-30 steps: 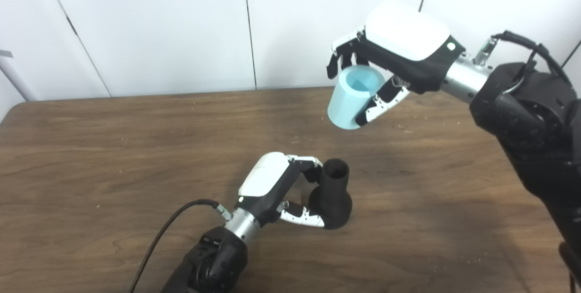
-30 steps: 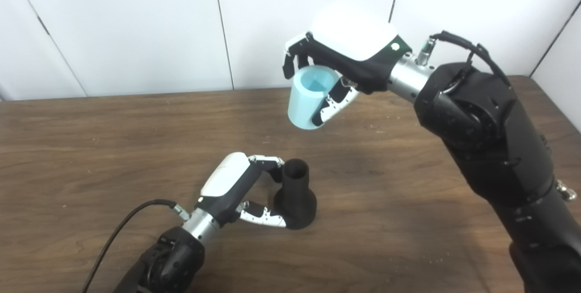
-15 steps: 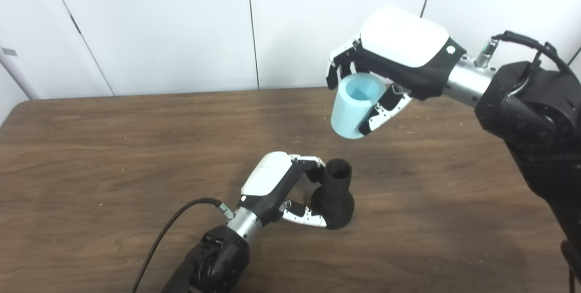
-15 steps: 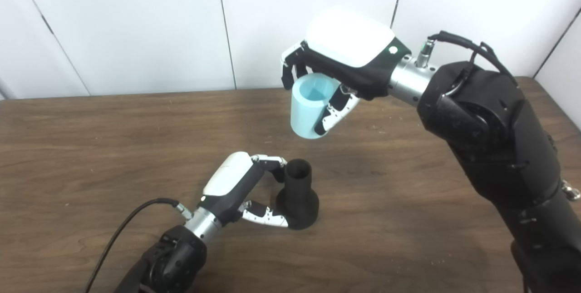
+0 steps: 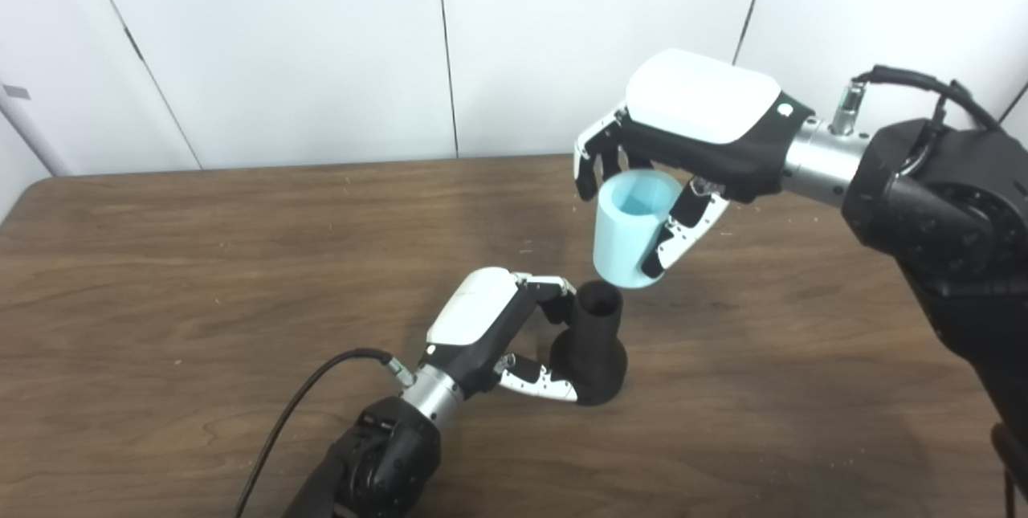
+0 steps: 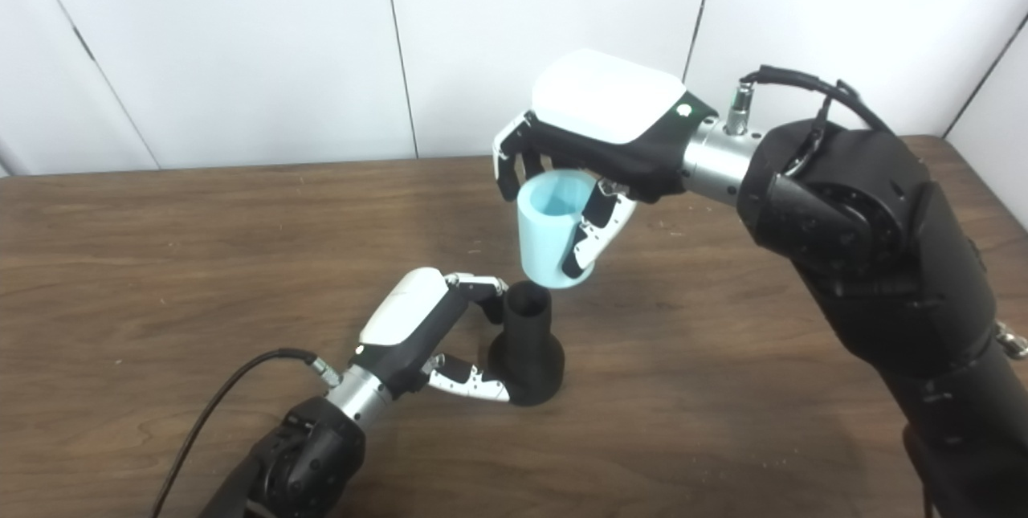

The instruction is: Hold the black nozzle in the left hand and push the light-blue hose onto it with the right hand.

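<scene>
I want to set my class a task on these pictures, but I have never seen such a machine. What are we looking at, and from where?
This is a humanoid robot working at a wooden table. Both pictures come from two cameras side by side on its head, so they show one scene from slightly different spots. Its left arm reaches in from the bottom edge, its right arm from the right side.

The left hand grips a black nozzle, which stands upright on the table with its open neck upward. The right hand has its fingers around a light-blue hose, a short open tube, in the air just above and a little to the right of the nozzle's mouth. It is not yet pushed on.
</scene>
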Tool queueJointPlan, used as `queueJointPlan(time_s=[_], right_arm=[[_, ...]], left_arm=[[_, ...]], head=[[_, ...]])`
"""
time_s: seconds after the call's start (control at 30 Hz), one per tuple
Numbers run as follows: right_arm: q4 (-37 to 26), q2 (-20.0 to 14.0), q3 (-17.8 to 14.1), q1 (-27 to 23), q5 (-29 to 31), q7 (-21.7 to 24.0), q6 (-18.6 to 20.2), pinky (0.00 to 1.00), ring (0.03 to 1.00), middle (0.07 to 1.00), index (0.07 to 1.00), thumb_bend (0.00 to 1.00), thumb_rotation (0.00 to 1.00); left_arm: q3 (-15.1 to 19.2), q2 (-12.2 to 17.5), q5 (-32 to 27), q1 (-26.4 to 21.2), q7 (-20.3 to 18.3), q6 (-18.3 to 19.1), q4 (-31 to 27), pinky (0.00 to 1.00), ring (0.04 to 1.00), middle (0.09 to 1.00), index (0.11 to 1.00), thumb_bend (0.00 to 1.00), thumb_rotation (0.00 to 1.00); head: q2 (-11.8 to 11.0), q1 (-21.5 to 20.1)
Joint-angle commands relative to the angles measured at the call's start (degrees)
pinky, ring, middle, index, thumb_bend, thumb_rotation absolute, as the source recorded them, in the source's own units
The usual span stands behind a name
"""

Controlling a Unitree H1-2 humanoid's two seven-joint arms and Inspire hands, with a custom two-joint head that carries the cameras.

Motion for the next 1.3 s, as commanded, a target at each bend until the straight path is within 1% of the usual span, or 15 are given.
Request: queueJointPlan(time_s=[0.0, 0.13, 0.23, 0.37, 0.53, 0.87, 0.93, 1.03, 1.13, 1.27], right_arm=[[-2.3, -0.3, -0.4, -4.4, 0.4, 1.1, 2.3, 0.21, 0.338, 0.449, 0.539, 0.51, 0.00], [-3.3, -0.3, 0.2, -5.3, 1.1, 2.3, 4.0, 0.20, 0.333, 0.448, 0.537, 0.51, 0.00], [-3.6, -0.4, 0.4, -5.9, 2.3, 2.5, 4.0, 0.19, 0.331, 0.447, 0.536, 0.51, 0.00], [-3.0, -0.6, 0.7, -6.2, 3.0, 0.9, 0.3, 0.20, 0.337, 0.453, 0.532, 0.51, 0.00], [-2.6, -0.2, 0.7, -5.9, 2.7, 0.0, -2.1, 0.21, 0.350, 0.465, 0.522, 0.51, 0.00], [-2.1, 0.7, 0.3, -4.6, 2.4, -2.4, -3.6, 0.22, 0.349, 0.454, 0.526, 0.51, 0.00], [-1.8, 1.1, -0.1, -3.6, 2.6, -4.2, -5.2, 0.22, 0.350, 0.452, 0.526, 0.51, 0.00], [-0.7, 1.6, -1.0, -1.5, 2.9, -8.2, -9.3, 0.25, 0.365, 0.456, 0.528, 0.51, 0.00], [0.0, 1.8, -1.3, -0.6, 2.8, -9.8, -11.3, 0.26, 0.368, 0.456, 0.528, 0.51, 0.00], [0.5, 1.8, -1.6, 0.1, 2.5, -10.3, -12.3, 0.25, 0.370, 0.450, 0.527, 0.51, 0.00]], left_arm=[[-1.3, 2.2, 2.2, 1.8, -4.2, 2.0, 2.8, 0.79, 0.574, 0.499, 0.475, 0.52, 0.00], [-1.4, 2.2, 2.3, 1.7, -4.2, 2.1, 2.9, 0.79, 0.574, 0.498, 0.476, 0.52, 0.00], [-1.4, 2.2, 2.3, 1.6, -4.2, 2.2, 2.8, 0.79, 0.574, 0.498, 0.476, 0.52, 0.00], [-1.4, 2.2, 2.4, 1.6, -4.2, 2.2, 2.8, 0.79, 0.574, 0.499, 0.476, 0.52, 0.00], [-1.5, 2.1, 2.5, 1.6, -4.2, 2.4, 2.6, 0.79, 0.575, 0.499, 0.475, 0.52, 0.00], [-1.5, 2.3, 2.4, 1.8, -4.2, 2.3, 2.6, 0.79, 0.575, 0.500, 0.473, 0.52, 0.00], [-1.5, 2.2, 2.6, 1.9, -4.1, 2.4, 2.5, 0.79, 0.574, 0.500, 0.474, 0.52, 0.00], [-1.7, 2.2, 2.7, 2.1, -4.0, 2.4, 2.5, 0.79, 0.574, 0.496, 0.477, 0.52, 0.00], [-1.6, 2.3, 2.6, 2.1, -4.1, 2.3, 2.4, 0.79, 0.574, 0.496, 0.477, 0.52, 0.00], [-1.5, 2.5, 2.5, 1.9, -4.4, 2.4, 2.3, 0.80, 0.575, 0.497, 0.476, 0.52, 0.00]], head=[[0.0, -0.1], [0.0, 0.0], [0.0, 0.0], [0.1, 0.1], [0.2, 0.2], [0.2, 0.4], [0.3, 0.4], [0.3, 0.2], [0.5, 0.2], [0.5, 0.2]])
